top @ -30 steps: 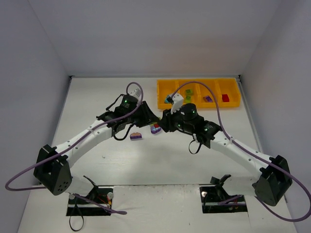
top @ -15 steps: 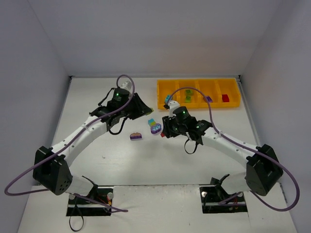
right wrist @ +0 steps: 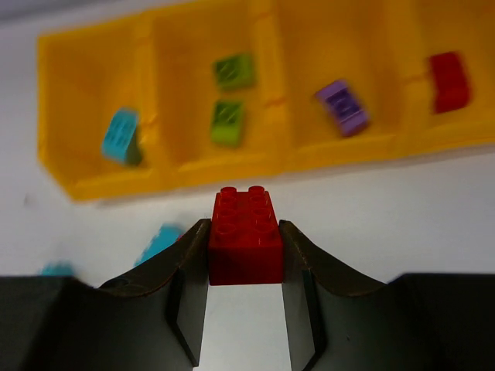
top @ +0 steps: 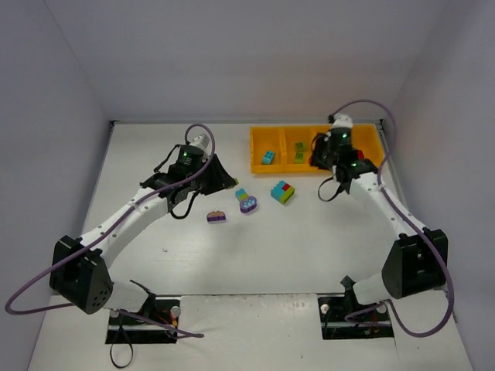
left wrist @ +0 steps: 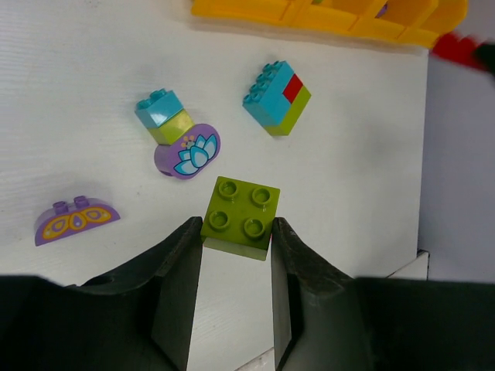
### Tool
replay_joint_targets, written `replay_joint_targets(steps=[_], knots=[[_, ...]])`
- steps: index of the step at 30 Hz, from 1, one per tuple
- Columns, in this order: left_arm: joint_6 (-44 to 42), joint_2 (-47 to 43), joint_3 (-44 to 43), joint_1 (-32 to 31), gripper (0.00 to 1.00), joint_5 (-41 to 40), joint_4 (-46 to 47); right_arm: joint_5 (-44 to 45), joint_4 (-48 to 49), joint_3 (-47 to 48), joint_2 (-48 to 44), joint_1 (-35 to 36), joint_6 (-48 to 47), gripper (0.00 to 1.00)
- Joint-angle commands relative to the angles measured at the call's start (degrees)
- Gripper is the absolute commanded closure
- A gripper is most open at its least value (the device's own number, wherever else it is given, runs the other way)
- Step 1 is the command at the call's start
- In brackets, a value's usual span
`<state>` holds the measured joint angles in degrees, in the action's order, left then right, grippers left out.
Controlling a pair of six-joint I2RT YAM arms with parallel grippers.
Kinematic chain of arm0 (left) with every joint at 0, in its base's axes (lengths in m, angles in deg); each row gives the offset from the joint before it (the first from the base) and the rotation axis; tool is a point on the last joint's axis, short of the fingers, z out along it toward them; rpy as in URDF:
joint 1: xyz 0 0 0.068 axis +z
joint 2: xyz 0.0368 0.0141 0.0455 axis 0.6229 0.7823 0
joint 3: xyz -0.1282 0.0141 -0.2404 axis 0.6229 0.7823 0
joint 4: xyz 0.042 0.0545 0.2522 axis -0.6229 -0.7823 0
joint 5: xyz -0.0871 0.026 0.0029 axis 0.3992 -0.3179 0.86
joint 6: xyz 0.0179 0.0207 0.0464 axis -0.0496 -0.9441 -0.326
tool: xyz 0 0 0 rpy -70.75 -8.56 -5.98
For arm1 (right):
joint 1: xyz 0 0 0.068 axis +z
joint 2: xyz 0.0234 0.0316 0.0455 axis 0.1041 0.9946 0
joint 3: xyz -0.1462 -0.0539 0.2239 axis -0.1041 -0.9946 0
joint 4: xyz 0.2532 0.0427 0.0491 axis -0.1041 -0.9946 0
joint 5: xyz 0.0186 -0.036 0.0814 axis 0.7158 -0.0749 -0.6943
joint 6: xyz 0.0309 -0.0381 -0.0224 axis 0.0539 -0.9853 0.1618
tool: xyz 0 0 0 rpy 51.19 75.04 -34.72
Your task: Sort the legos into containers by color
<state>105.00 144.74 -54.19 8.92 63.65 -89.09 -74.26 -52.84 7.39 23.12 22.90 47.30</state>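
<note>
- The right jaws pinched a red brick [right wrist: 246, 236] by two opposite sides, studs up, in the air at the near side of the orange-yellow tray [right wrist: 100, 185].
- Its likely home was the rightmost compartment, where another red brick [right wrist: 449, 81] lay. The arm would have to travel sideways along the row, past the cell with the purple brick [right wrist: 341, 107].
- The carry would go best with the brick kept above the dividing walls. It should be centred over that cell and lowered before the jaws spread, so it could not bounce into the neighbouring cell.
- The left jaws pinched a lime green brick [left wrist: 240, 214] by its sides, above the table and short of the tray. It belonged with the green bricks [right wrist: 234, 71] in the second cell from the left.
- Both arms were aiming at one tray, so going one at a time looked safer.
- A teal-red-green cluster [left wrist: 278, 97], a teal-lime-purple cluster [left wrist: 176, 137] and a purple arched piece [left wrist: 76, 219] lay unsorted on the table.
</note>
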Motion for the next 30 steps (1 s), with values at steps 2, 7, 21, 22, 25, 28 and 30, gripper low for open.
replay_joint_targets(steps=[2, 7, 21, 22, 25, 28, 30], knots=[[-4.39, -3.83, 0.32, 0.34, 1.00, -0.60, 0.45, 8.15, 3.74, 8.31, 4.45, -10.93, 5.11, 1.00], [-7.20, -5.15, 1.29, 0.16, 1.00, 0.63, 0.19, 14.47, 6.47, 15.86, 12.17, -19.10, 7.22, 1.00], [-11.33, -7.79, 3.58, 0.16, 1.00, 3.36, 0.63, 13.17, 7.61, 30.63, 32.93, -26.68, 9.25, 0.86], [-11.51, -7.87, 3.66, 0.25, 1.00, 3.27, 0.89, 13.34, 7.53, 30.99, 34.33, -26.77, 9.33, 0.82], [-11.77, -7.44, 3.31, 0.25, 1.00, 3.36, 1.24, 11.77, 7.44, 32.13, 35.84, -27.21, 8.90, 0.58], [-12.12, -6.39, 2.17, 0.16, 1.00, 3.44, 1.33, 9.92, 7.35, 32.75, 35.14, -27.21, 7.76, 0.32], [-12.65, -5.33, 0.86, 0.16, 1.00, 3.53, 1.42, 9.21, 7.35, 32.67, 33.39, -27.12, 7.14, 0.25]])
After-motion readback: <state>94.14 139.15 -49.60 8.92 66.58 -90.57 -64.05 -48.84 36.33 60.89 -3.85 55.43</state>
